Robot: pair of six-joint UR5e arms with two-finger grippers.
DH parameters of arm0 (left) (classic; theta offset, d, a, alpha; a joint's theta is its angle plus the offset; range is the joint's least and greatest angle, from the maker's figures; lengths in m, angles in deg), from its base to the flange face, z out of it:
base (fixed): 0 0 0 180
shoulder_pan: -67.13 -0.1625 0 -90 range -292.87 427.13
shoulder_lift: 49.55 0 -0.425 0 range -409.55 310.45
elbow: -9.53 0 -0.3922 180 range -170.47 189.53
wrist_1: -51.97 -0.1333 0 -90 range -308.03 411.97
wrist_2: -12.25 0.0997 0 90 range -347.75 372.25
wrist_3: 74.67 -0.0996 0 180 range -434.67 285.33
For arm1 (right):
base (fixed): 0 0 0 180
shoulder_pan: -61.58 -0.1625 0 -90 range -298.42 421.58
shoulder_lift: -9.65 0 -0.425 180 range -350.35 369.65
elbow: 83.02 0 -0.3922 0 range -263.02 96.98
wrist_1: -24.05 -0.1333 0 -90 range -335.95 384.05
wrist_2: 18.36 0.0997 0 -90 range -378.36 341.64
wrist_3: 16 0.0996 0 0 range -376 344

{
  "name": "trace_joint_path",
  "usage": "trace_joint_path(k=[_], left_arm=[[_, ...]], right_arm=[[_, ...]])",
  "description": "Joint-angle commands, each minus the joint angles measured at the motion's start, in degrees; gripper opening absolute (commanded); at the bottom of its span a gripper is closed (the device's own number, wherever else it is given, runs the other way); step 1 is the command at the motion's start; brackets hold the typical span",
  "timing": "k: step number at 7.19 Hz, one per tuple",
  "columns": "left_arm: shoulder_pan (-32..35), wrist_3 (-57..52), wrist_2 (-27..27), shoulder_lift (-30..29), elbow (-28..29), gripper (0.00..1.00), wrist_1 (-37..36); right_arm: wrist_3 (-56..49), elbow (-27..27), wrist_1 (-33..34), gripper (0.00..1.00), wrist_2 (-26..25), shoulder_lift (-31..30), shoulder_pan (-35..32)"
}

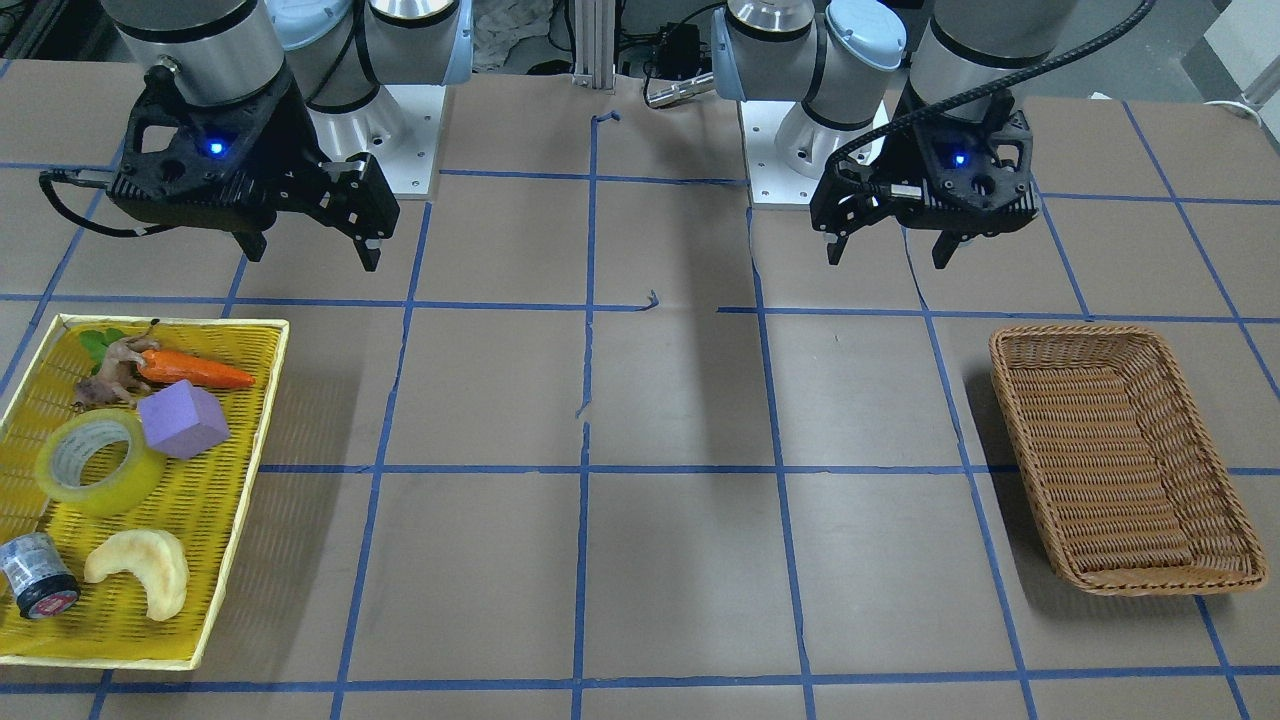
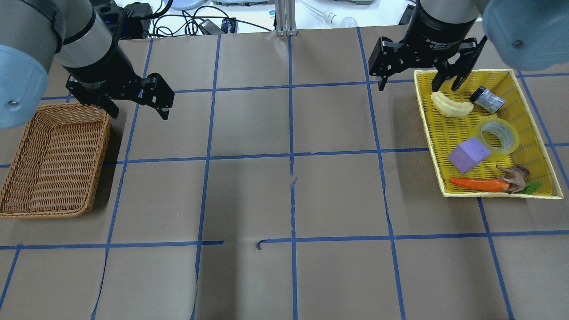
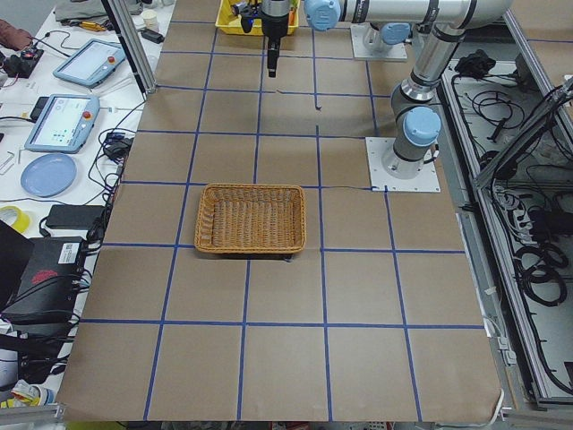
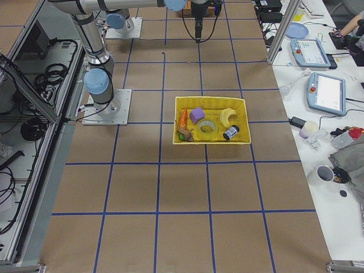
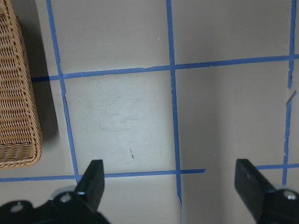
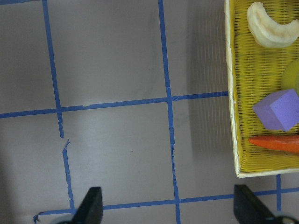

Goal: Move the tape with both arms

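Note:
The tape (image 1: 122,490), a translucent yellowish roll with a grey-white core, lies flat in the yellow tray (image 1: 205,530). It also shows in the overhead view (image 2: 512,141) and in the exterior right view (image 4: 199,128). My right gripper (image 1: 313,257) is open and empty, and hangs above the table by the tray's edge (image 2: 409,86), apart from the tape. Its wrist view (image 6: 168,205) shows the tray's side but only a yellowish sliver of the tape. My left gripper (image 1: 886,258) is open and empty near the brown wicker basket (image 1: 1020,420), as in the overhead view (image 2: 139,114) and its wrist view (image 5: 169,186).
The tray also holds a carrot (image 1: 195,370), a purple block (image 1: 182,420), a small brown toy animal (image 1: 112,372), a pale crescent-shaped piece (image 1: 145,570) and a small dark cylinder with a red end (image 1: 35,577). The basket (image 2: 53,164) holds nothing. Blue tape lines grid the brown table.

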Motion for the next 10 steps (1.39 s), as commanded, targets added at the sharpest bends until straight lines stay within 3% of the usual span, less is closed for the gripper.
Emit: trace_joint_path(k=[1, 10], left_arm=[[-0.05, 0.67, -2.02, -0.14, -0.05, 1.0, -0.1], [-0.05, -0.38, -1.07, -0.58, -0.14, 1.0, -0.01]], right_arm=[[-0.02, 0.22, -0.08, 1.0, 0.68, 0.22, -0.02], [-0.81, -0.31, -0.25, 1.0, 0.16, 0.31, 0.07]])
